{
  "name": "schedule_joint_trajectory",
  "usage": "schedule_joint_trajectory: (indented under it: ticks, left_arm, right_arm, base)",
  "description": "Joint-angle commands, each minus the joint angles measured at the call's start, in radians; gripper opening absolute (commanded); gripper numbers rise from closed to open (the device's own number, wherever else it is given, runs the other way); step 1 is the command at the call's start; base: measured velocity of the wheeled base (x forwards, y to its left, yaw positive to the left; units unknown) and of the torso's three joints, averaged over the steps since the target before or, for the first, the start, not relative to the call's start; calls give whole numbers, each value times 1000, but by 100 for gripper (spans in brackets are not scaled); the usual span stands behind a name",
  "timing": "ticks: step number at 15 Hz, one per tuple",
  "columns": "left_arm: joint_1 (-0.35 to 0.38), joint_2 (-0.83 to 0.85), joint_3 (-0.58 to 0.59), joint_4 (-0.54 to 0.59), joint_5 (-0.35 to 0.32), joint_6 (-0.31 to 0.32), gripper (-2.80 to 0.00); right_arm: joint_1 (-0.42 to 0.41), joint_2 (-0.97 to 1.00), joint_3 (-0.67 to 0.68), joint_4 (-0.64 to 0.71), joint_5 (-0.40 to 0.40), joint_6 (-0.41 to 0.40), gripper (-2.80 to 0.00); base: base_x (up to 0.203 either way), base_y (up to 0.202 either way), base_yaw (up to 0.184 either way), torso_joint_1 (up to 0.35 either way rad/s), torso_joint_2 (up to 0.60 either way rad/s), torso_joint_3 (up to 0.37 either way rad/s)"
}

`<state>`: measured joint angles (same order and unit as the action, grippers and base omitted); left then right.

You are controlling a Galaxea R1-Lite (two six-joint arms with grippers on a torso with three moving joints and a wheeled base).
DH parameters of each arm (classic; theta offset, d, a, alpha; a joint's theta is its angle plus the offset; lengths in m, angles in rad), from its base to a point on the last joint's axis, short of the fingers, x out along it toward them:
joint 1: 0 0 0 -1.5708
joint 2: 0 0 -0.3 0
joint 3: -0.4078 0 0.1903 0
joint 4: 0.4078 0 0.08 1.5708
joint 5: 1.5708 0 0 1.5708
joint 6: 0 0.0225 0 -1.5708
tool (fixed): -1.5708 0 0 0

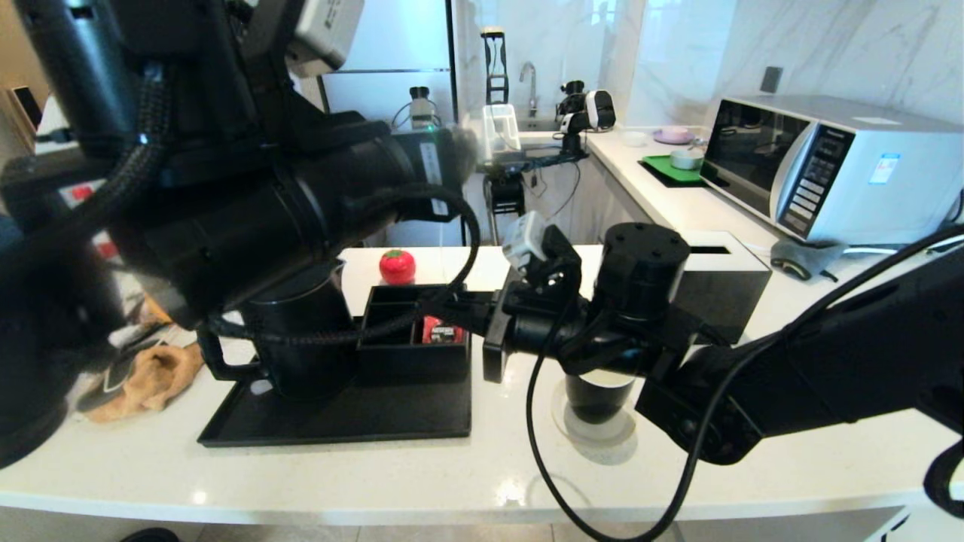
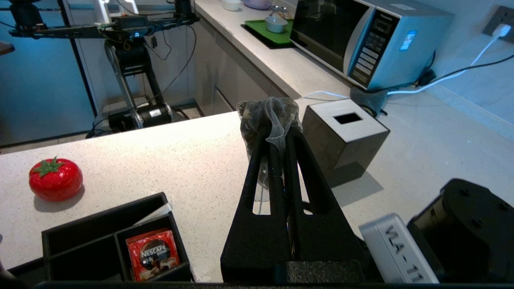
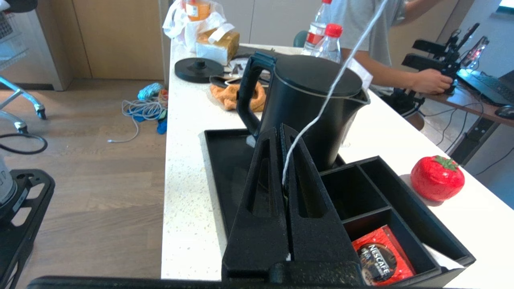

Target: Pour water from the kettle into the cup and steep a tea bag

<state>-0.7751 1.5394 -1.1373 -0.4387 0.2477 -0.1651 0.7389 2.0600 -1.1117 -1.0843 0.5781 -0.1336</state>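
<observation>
tea bag (image 2: 268,116): translucent greyish mesh pouch, kinda crumpled, pinched at the tips of the left gripper (image 2: 277,134), whose fingers are closed tight on it, up in the air above the worktop (image 2: 192,160)
string (image 3: 321,108): thin white thread running taut up and away from the right gripper (image 3: 284,138), whose fingers are pressed together on its lower end, close in front of the kettle
kettle (image 3: 309,104): tall matte black body, tapers upward, loop handle, small pointed spout, domed lid, standing upright on the tray
cup (image 1: 597,395): small rounded black mug on a round clear coaster on the worktop, mostly hidden under the right arm in the head view, well apart from the kettle
tray (image 1: 331,421): flat black rectangle with a low rim, carrying the kettle and the organizer
organizer (image 3: 385,200): black box with square compartments, just beside the kettle; a glossy red Nescafe sachet (image 3: 381,259) lies in one
tomato (image 2: 55,178): shiny red plastic-looking thing with a green leafy top, on the worktop behind the organizer
tissue box (image 2: 343,132): dark cube with a ribbed white slotted top, off to the right
worktop: white speckled stone, smooth
</observation>
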Motion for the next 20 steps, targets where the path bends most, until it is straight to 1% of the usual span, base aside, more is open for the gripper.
schedule_joint_trajectory:
  ticks: [1, 3, 4, 6, 7, 9, 10, 15, 17, 20]
  left_arm:
    - [-5, -29, 20, 0, 2, -1, -280]
    - [-33, -65, 49, 4, 4, -2, -280]
    - [-58, -89, 76, 6, 6, -2, -280]
    - [-113, -132, 134, 8, 12, -2, -280]
    - [-148, -146, 152, 8, 24, -2, -280]
    - [-214, -160, 177, 8, 79, -2, -280]
    - [-234, -162, 185, 9, 101, -2, -280]
    - [-243, -194, 274, 9, 105, -1, -280]
    - [-241, -211, 317, 8, 105, -1, -280]
    - [-228, -213, 349, 8, 104, -2, -280]
  right_arm:
    - [-2, -3, -5, -8, 0, 2, -280]
    - [-4, -2, -15, -8, -28, 3, -280]
    - [-6, -1, -28, -7, -44, 3, -280]
    - [-17, 0, -48, -6, -49, 19, -280]
    - [-23, -1, -59, -6, -51, 30, -280]
    - [-40, -1, -88, -4, -62, 37, -280]
    - [-50, -1, -101, -2, -65, 38, -280]
    - [-81, -9, -117, -3, -69, 39, -280]
    - [-86, -15, -117, -3, -69, 39, -280]
    - [-87, -15, -125, -3, -69, 39, -280]
  base:
    - [0, 0, 0, 0, 0, 0]
    - [0, 0, 0, 0, 0, 0]
    - [0, 0, 0, 0, 0, 0]
    - [0, 0, 0, 0, 0, 0]
    - [0, 0, 0, 0, 0, 0]
    - [0, 0, 0, 0, 0, 0]
    - [0, 0, 0, 0, 0, 0]
    - [0, 0, 0, 0, 0, 0]
    - [0, 0, 0, 0, 0, 0]
    - [0, 0, 0, 0, 0, 0]
